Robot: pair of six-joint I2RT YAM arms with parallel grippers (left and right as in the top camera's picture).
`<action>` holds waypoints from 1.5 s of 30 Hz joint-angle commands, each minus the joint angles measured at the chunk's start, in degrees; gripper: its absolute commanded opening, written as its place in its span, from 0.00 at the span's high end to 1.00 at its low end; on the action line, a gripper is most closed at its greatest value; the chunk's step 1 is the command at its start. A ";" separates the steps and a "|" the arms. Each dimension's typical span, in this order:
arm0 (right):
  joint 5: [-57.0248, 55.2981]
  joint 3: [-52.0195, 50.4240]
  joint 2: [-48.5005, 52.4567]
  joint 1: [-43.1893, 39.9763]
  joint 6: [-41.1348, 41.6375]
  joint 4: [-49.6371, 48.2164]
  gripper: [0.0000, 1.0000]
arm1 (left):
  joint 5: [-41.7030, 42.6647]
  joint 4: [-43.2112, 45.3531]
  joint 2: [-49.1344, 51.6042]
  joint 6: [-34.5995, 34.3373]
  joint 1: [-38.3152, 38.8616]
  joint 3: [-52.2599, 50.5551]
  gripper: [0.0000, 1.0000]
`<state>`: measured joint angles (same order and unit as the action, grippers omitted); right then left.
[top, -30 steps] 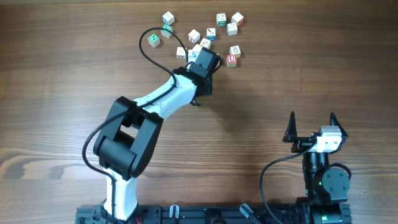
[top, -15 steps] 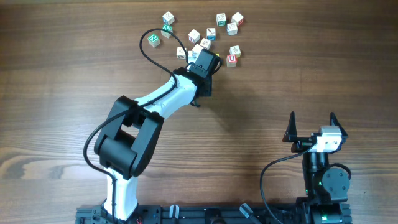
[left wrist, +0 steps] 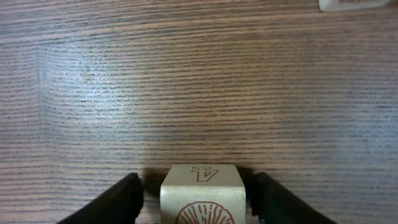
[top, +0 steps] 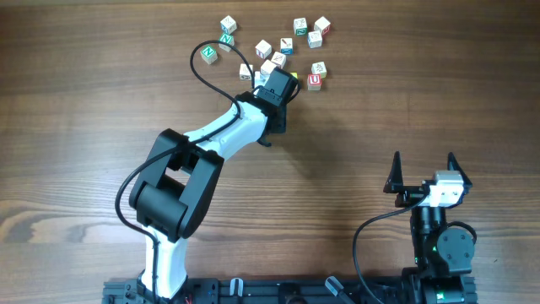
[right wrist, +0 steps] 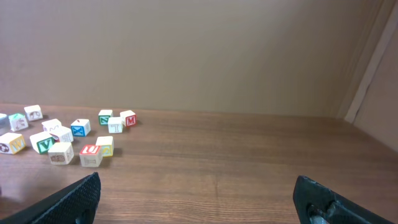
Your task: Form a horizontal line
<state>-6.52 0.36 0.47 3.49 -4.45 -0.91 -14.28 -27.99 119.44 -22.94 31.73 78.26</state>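
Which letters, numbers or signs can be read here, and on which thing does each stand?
"U", red: on the red-letter cube.
"N", green: on the green-letter cube.
A sign like "4": on top of the shell cube, left wrist view.
Other cubes: a green "V" on one, right wrist view; most others too small or blurred to read.

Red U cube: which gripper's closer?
Left. The left gripper is just left of the red U cube, straddling a shell-picture cube; the right gripper sits open, far off to the right.
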 commanded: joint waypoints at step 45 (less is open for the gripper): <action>-1.11 -0.07 0.11 0.09 -0.72 -0.22 0.00 | 9.16 12.48 -11.69 16.55 -16.11 6.03 0.00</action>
<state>-6.52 0.36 0.47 3.49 -4.45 -0.91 -6.48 -16.19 102.24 -8.14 15.94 83.64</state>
